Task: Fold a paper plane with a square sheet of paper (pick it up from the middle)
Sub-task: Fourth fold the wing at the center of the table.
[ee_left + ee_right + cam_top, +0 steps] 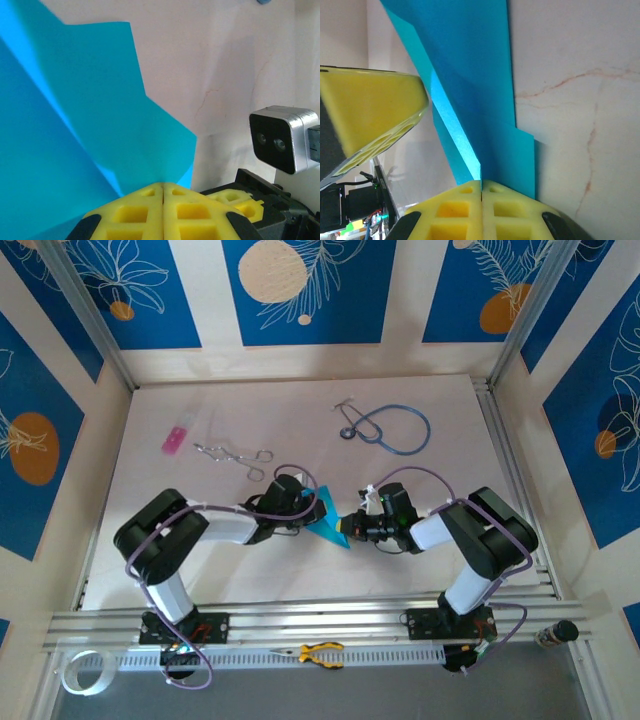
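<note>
The square sheet of paper (328,522) is a folded, creased cyan shape held up between both arms near the table's middle front. My left gripper (316,512) is shut on one edge of it; in the left wrist view the yellow fingertips (163,184) meet on the paper (75,125), which fans up and to the left. My right gripper (348,527) is shut on the opposite edge; in the right wrist view its tips (481,183) pinch a fold of the paper (470,75). The left gripper's yellow finger (370,115) sits close on the left there.
A blue-tubed stethoscope (390,427) lies at the back right of the table. Metal forceps (235,455) and a small pink rectangle (174,439) lie at the back left. Yellow-handled pliers (320,652) and a tape roll (85,672) sit below the front rail.
</note>
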`<state>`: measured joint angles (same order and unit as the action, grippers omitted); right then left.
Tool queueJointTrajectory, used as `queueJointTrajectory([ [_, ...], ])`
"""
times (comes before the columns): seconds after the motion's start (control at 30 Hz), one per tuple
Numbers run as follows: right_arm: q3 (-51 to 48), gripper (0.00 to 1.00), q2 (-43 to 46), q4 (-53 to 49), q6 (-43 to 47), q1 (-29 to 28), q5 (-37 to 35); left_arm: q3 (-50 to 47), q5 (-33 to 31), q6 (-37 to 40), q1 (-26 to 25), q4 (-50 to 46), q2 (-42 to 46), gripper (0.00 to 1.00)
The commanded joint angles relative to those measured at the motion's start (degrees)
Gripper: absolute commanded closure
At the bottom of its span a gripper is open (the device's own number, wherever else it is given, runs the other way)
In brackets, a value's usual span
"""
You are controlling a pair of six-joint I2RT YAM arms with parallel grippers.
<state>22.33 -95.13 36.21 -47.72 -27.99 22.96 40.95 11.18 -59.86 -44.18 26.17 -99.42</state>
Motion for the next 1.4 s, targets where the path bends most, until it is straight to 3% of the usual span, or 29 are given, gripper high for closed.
queueJointTrajectory([
  [0.0, -1.2, 0.96, -1.7, -1.3, -0.2, 0.5, -0.9, 1.7, 0.7, 0.2, -0.6, 2.1, -1.6, 0.92],
  [0.47, -0.4, 0.96, -2.6, -2.5, -0.5, 0.8, -0.2, 4.0, -3.2, -0.1, -0.1, -3.1, -3.4, 0.92],
  [1.37, 0.4, 0.96, -3.6, -3.9, -1.7, 1.6, 1.4, 6.2, -1.7, 0.3, 1.2, -3.2, -7.1, 0.92],
])
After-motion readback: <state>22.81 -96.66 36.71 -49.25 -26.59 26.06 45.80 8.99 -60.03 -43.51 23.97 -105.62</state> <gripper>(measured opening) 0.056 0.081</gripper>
